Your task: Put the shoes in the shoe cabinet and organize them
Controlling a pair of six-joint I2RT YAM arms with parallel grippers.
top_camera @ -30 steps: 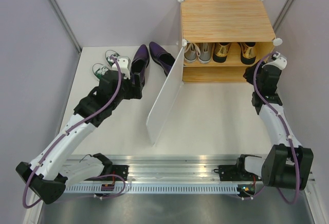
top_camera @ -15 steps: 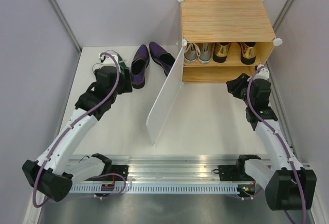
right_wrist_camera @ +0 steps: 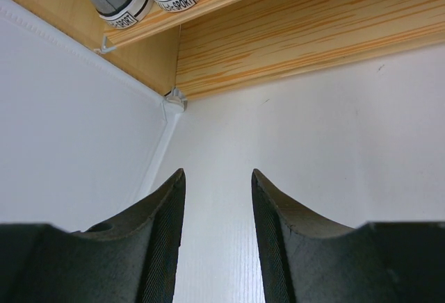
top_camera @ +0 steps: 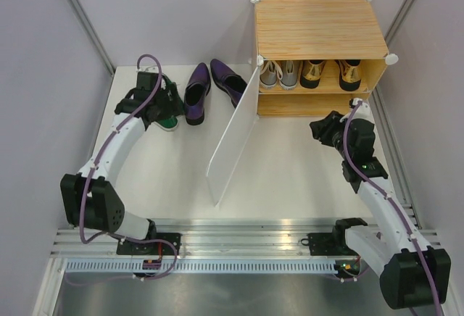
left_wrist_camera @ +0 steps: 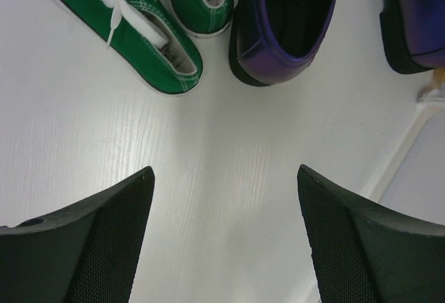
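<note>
Two green sneakers (left_wrist_camera: 149,35) with white laces lie on the white table at the far left, largely hidden under my left arm in the top view (top_camera: 168,122). My left gripper (left_wrist_camera: 226,233) is open and empty, hovering just short of their heels, and it shows in the top view (top_camera: 172,104). Two purple dress shoes (top_camera: 196,93) lie beside them, also in the left wrist view (left_wrist_camera: 288,25). The shoe cabinet (top_camera: 319,30) holds grey sneakers (top_camera: 279,73) and gold shoes (top_camera: 314,73) on its upper shelf. My right gripper (top_camera: 317,129) is open and empty before the lower shelf (right_wrist_camera: 313,39).
The cabinet's white door panel (top_camera: 235,131) stands open, swung out toward the near edge between the two arms; it fills the left of the right wrist view (right_wrist_camera: 69,122). Grey walls close in on both sides of the table.
My left gripper has swung left and away, off the purple shoes toward the green sneakers. My right gripper has moved from the cabinet's right side down and left, in front of the lower shelf.
</note>
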